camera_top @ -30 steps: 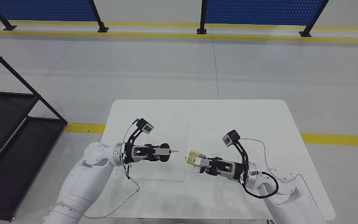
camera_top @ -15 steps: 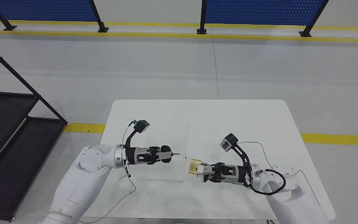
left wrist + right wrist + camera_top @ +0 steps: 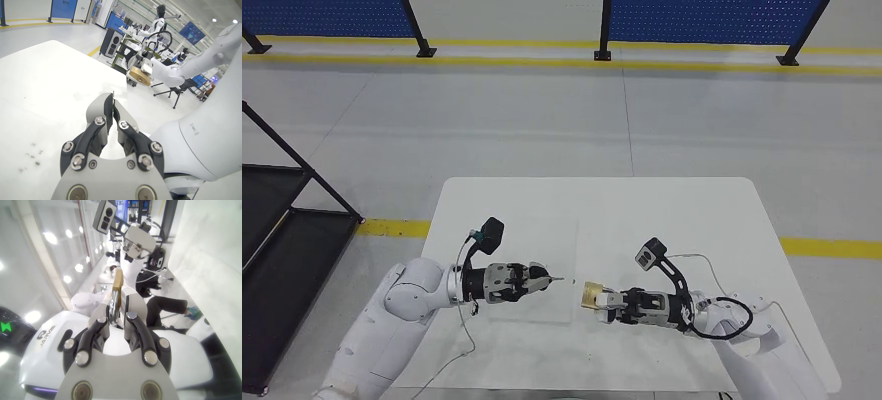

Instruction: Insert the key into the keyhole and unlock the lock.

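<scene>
My left fingers (image 3: 108, 108) are pinched shut on the key (image 3: 113, 95). My right fingers (image 3: 130, 302) clamp the lock (image 3: 117, 279) above the tabletop (image 3: 662, 220). Key tip and keyhole (image 3: 140, 78) face each other, near but apart, seemingly roughly lined up. Inserting and turning are not yet done.

Hardly any print here can be read. The blue panels (image 3: 62, 8) far behind the counter (image 3: 47, 75) each carry a small white mark with letters, too small to make out. A wall screen (image 3: 191, 34) shows coloured charts, but their figures are not legible. In the right wrist view a green symbol (image 3: 5, 327), like two triangles meeting at their tips, glows on a black surface. Yellow lines (image 3: 542, 62) are painted on the floor. On the brass lock (image 3: 140, 76) and the key (image 3: 113, 95) I can make out no letters.
</scene>
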### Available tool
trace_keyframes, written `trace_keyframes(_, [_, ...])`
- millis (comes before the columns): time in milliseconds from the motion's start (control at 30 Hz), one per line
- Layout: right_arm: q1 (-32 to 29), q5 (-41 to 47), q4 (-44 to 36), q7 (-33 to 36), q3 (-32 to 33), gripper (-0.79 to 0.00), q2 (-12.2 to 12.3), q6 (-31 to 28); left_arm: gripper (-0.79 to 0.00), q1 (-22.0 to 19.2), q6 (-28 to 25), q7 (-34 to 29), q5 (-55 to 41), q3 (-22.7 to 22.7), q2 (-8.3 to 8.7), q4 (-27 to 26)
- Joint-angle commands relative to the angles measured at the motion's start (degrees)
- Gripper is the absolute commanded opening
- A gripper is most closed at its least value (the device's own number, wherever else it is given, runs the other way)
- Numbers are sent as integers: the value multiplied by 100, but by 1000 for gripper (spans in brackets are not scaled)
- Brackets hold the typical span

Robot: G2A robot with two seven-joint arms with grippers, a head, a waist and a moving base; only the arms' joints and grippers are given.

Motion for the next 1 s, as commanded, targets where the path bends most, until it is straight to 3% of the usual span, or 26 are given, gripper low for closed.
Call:
trace_keyframes(0, [-2,-4,-3,1,2,-785,0,1,-785,0,0,0,-1,-1,0,-1])
trace_keyframes(367, [-2,-4,-3,1,2,-785,0,1,-785,-4,15,75,34,-9,-4,-33])
trace_keyframes(533, [-2,-4,-3,1,2,-785,0,1,-785,60,-121,806,1328,-118,-43,-443])
trace_keyframes(700, [-2,-4,-3,1,2,-785,0,1,-785,225,-121,2650,4133,-222,-98,-985])
trace_keyframes(867, [-2,-4,-3,1,2,-785,0,1,-785,372,-115,5259,7025,-193,-101,-890])
trace_keyframes(967, [-2,-4,-3,1,2,-785,0,1,-785,381,294,6750,8905,-69,-64,-776])
